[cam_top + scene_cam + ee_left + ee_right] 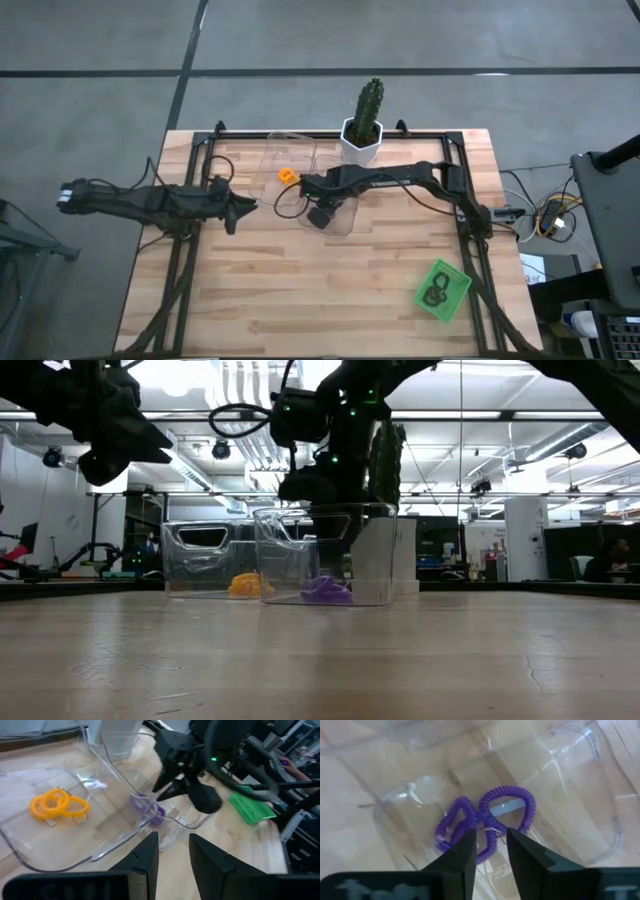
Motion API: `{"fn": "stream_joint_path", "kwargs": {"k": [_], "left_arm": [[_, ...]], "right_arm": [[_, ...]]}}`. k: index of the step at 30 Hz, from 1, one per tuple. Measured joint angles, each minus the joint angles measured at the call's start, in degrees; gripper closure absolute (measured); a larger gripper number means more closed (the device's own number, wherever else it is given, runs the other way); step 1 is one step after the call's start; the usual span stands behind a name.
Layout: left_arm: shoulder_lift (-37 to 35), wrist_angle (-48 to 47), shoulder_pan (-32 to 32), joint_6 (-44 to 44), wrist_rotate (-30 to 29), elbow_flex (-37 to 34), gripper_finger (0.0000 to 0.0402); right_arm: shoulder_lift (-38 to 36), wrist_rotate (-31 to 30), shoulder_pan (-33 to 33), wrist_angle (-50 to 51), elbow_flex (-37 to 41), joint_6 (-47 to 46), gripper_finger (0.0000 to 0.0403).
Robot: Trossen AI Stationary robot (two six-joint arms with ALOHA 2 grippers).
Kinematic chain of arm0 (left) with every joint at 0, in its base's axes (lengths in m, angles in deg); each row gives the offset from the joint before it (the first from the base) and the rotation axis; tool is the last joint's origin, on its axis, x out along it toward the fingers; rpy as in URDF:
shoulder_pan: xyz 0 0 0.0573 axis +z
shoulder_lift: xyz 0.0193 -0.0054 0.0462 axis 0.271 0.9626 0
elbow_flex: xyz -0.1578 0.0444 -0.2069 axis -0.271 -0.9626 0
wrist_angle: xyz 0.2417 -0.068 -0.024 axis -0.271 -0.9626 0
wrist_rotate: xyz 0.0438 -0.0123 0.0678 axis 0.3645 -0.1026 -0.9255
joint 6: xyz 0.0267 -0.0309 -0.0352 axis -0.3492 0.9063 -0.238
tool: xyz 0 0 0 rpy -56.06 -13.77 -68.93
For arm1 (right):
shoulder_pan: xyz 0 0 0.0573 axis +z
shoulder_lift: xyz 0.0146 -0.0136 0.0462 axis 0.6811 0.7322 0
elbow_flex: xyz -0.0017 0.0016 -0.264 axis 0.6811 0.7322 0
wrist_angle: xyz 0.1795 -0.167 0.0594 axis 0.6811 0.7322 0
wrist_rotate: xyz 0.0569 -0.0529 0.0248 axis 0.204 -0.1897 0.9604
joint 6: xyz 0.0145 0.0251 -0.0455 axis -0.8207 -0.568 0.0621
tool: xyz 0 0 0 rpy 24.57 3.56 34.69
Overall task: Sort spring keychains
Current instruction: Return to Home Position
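Note:
Two purple spring keychains [485,822] lie on the bottom of a clear bin [372,565]; they also show as a purple heap [326,591] in the low view. My right gripper [490,845] hangs open above them, at the middle of the table [320,213], touching nothing. An orange keychain [287,175] lies in a second clear bin [30,855]. Black keychains [435,293] rest in a green tray [458,276] near the right front corner. My left gripper [240,212] waits open and empty, raised left of the bins.
A cactus in a white pot [364,128] stands at the far edge just behind the bins. A black frame [465,190] runs around the table. Bare wood stretches across the near half between the bins and the green tray.

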Motion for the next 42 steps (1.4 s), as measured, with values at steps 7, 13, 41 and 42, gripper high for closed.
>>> {"fn": "stream_joint_path", "kwargs": {"k": [7, 13, 41, 42], "left_arm": [[-5.17, -0.28, 0.0, -0.76, 2.09, 0.02, 0.03], [-14.07, -2.09, 0.0, -3.65, 2.27, 0.94, 0.03], [-22.37, -9.61, 0.02, 2.9, 2.44, -1.94, 0.03], [-22.37, -9.7, 0.02, 3.34, 2.46, -1.97, 0.03]], "right_arm": [[-2.82, 0.42, 1.06, 7.68, -1.9, 0.46, 0.0274], [-11.54, -8.48, 7.23, 9.02, 0.35, 2.5, 0.0279], [-65.37, -12.51, 20.69, -17.07, 42.29, -6.27, 0.033], [-67.02, -11.68, 20.59, -18.28, 43.79, -5.08, 0.033]]}}
